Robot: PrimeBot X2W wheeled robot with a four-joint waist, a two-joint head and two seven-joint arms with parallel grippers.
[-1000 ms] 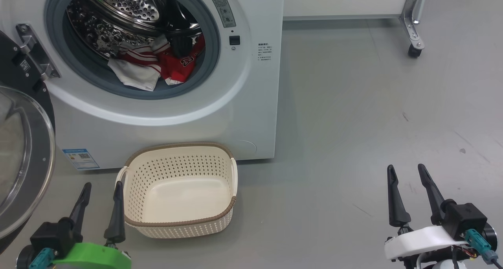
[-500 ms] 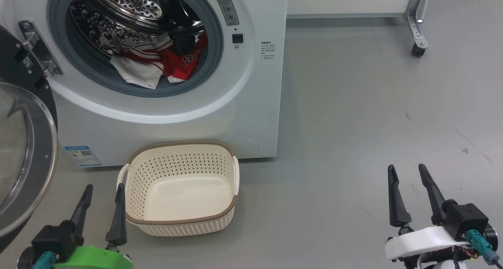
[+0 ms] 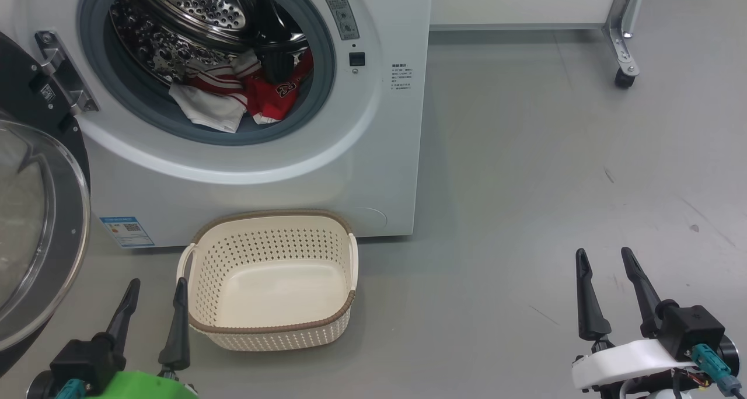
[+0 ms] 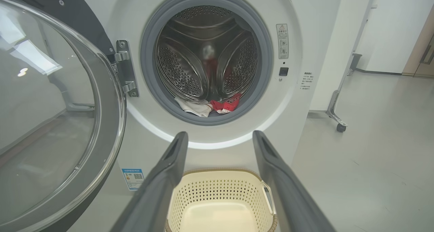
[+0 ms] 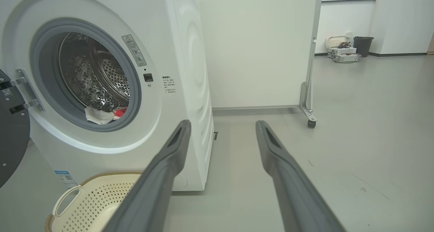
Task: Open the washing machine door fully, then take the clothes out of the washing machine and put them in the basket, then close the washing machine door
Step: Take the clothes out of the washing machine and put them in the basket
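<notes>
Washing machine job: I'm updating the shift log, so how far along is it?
Done: the washing machine door stands swung wide open. In hand: nothing yet; the left gripper and right gripper are both open and empty. Left: the clothes lie inside the washing machine, the basket in front of it is empty, and the door is yet to be closed.

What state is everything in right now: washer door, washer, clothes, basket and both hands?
washing machine door: swung wide open to the left.
washing machine: opening uncovered, drum exposed.
clothes: lying in the drum, near its front lip.
basket: upright on the floor, empty.
left hand: open, empty, beside the basket.
right hand: open, empty, above the floor.
</notes>
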